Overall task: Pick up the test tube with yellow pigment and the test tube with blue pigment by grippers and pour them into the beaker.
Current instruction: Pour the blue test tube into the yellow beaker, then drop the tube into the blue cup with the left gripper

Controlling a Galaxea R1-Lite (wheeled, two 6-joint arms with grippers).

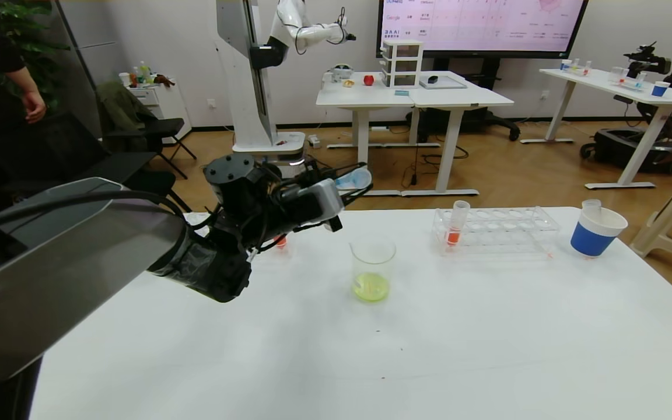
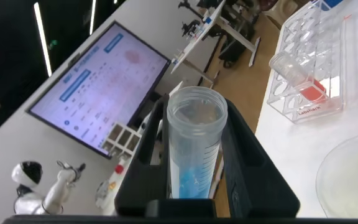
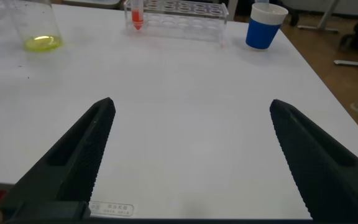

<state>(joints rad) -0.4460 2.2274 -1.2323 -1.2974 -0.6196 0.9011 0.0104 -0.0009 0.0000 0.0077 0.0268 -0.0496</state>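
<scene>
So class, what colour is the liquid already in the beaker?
Pale yellow-green; the beaker shows it pooled at the bottom, clearest in the head view.

White table [image 1: 458, 350] serving as the work surface. At centre stands the beaker [image 1: 372, 269], holding a shallow layer of yellow-green liquid. Farther back, toward the right, rests a clear tube rack [image 1: 496, 228] with one upright tube of orange-red liquid [image 1: 456, 227] at its left end. Right of the rack sits a blue-and-white paper cup [image 1: 597, 231]. Another orange-red tube [image 1: 280, 242] stands left of the beaker, partly hidden.
</scene>
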